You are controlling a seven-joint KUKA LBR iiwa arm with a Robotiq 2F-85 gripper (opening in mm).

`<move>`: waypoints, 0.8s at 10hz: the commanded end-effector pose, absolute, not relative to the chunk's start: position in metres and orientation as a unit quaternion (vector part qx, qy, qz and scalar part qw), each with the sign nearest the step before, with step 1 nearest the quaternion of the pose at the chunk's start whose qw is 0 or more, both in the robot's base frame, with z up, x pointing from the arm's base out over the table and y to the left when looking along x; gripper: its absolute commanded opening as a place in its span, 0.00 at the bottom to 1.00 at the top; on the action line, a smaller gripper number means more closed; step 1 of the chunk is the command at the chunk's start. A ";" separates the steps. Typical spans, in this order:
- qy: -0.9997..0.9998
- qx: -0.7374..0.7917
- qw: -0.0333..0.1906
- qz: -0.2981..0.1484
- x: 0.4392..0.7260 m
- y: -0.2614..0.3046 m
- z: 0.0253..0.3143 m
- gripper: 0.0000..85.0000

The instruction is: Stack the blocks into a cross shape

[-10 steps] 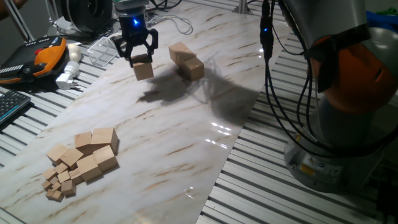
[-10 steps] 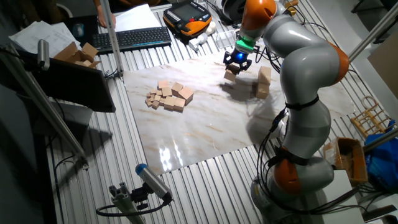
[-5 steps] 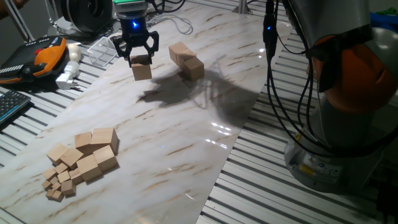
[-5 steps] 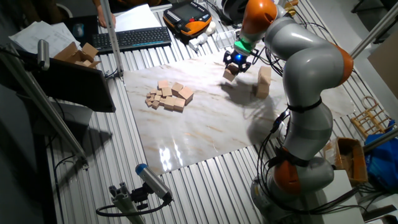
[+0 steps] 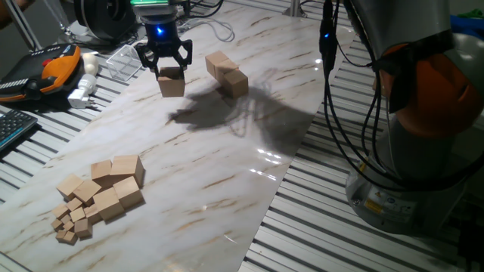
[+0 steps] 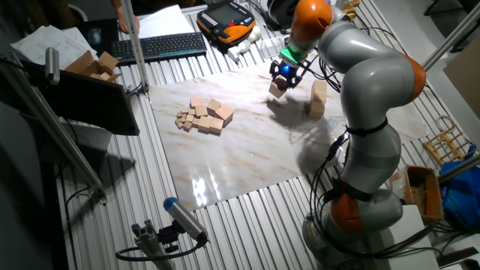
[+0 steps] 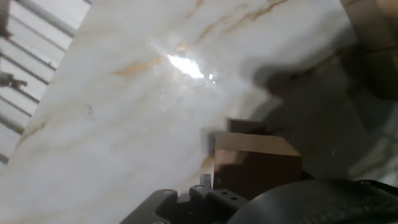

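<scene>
A: Entry. The tool (image 5: 164, 60) was clenched on one block (image 5: 172, 81), gripping its upper part. The held block hung clear of the tabletop (image 5: 227, 151), over the far end of the marble sheet.

B: Where were the other blocks?

A: Two blocks (image 5: 226, 73) sat touching, end to end, on the tabletop just beside the held one, on its right in one fixed view. In the other fixed view they read as a short row (image 6: 318, 99), with the tool (image 6: 285, 71) near them. The remaining blocks lay in a loose pile (image 5: 102, 193) at the near end, well apart, mixed with much smaller cubes.

B: Step in hand?

A: Judged as carrying the held block toward the pair, to place it as part of the cross. Few blocks placed, so the task looked early.

B: How to do it well?

A: Square the block's faces to the row before lowering, since it appeared slightly rotated in the hand view (image 7: 255, 165). Descend slowly, straight down, so no edge nudges the seated pair. Release only once the block rests fully, then lift vertically.

B: Uncertainties?

A: Exact intended spot could not be told. The tool's fingertips were hidden in the hand view.
</scene>
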State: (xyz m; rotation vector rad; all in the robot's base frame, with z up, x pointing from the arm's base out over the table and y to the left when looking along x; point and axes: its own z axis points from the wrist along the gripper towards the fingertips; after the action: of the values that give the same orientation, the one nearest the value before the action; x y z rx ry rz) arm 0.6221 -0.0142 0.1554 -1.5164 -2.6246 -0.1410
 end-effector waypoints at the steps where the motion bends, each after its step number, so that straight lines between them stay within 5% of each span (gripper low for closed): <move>1: -0.730 -0.680 0.043 -0.062 0.622 -0.014 0.156 0.00; 5: -0.668 -0.739 0.003 -0.085 0.622 -0.014 0.156 0.00; 8: -0.615 -0.787 -0.034 -0.043 0.622 -0.015 0.156 0.00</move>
State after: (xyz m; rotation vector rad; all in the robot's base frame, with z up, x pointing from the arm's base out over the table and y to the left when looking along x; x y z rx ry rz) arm 0.6212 -0.0153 0.1564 -1.9545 -2.4987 -0.1722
